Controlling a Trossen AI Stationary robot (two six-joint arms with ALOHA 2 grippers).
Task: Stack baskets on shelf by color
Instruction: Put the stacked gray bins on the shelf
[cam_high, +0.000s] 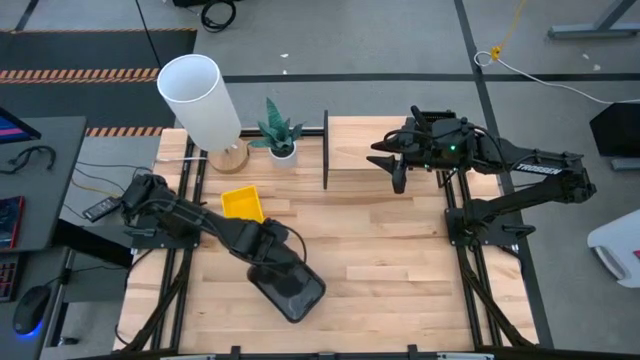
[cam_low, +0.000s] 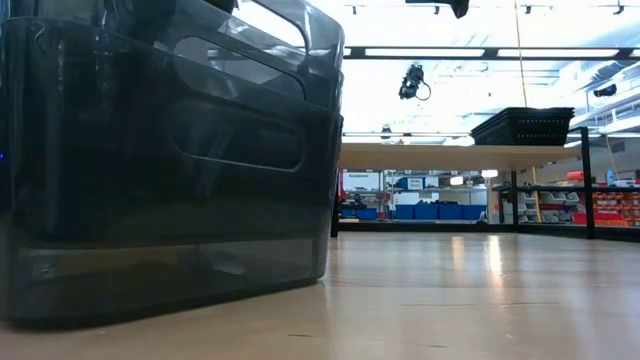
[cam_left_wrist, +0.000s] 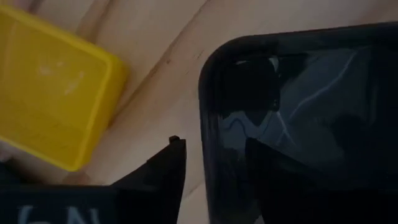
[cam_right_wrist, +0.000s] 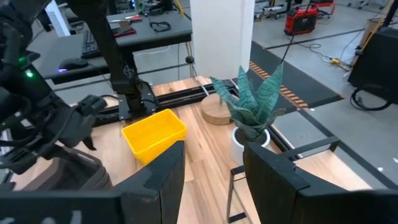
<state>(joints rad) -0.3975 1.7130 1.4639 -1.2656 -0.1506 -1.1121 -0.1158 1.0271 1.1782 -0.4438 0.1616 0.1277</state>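
A smoky grey basket (cam_high: 290, 290) sits on the table near its near edge and fills the left of the low view (cam_low: 160, 160). My left gripper (cam_left_wrist: 214, 171) is open at one corner of it, one finger (cam_left_wrist: 168, 171) outside the wall and the other (cam_left_wrist: 273, 177) inside; whether they touch it does not show. A yellow basket (cam_high: 243, 204) rests on its base behind it, also seen in the left wrist view (cam_left_wrist: 53, 84). A black mesh basket (cam_low: 525, 125) stands on the shelf (cam_low: 450, 155). My right gripper (cam_right_wrist: 211, 174) hovers open and empty above the shelf (cam_high: 360, 150).
A white cylinder (cam_high: 200, 95) on a wooden foot and a small potted plant (cam_high: 280, 130) stand at the table's far left. The shelf's black post (cam_high: 325, 150) rises mid-table. Bare tabletop (cam_high: 390, 260) lies between the arms.
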